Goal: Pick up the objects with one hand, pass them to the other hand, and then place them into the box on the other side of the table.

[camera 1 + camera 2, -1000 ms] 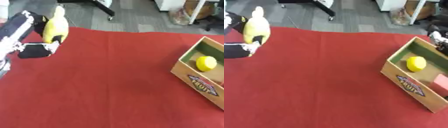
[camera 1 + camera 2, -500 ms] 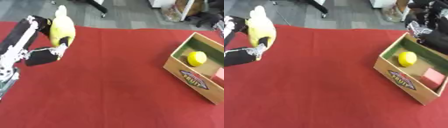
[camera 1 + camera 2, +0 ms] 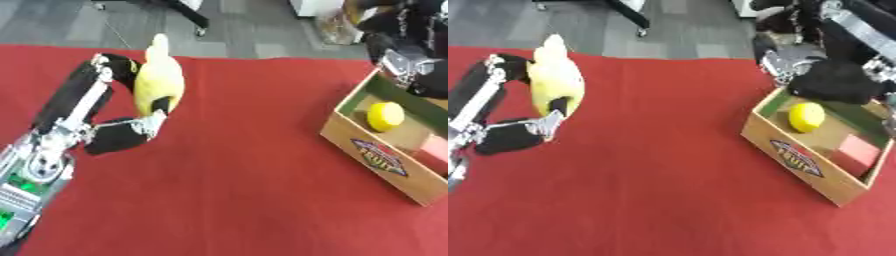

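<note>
A yellow pear-shaped object [image 3: 158, 75] is held above the red table at the left, with my left hand [image 3: 122, 127] shut on it, fingers above and thumb below. A wooden box [image 3: 814, 159] stands at the right side of the table. Inside it lie a yellow round object [image 3: 805, 116] and a pink block [image 3: 857, 150]. My right hand [image 3: 836, 80] hangs over the box's far edge, black and bunched; whether its fingers are open or curled is unclear.
The red cloth [image 3: 227, 190] covers the table. Beyond its far edge is grey floor with a chair base [image 3: 188, 15]. A dark shape and other items [image 3: 385, 20] stand beyond the box at the upper right.
My left hand has carried the yellow object toward the right and inward. My right arm has come in over the box's far edge. The camera has shifted too.
</note>
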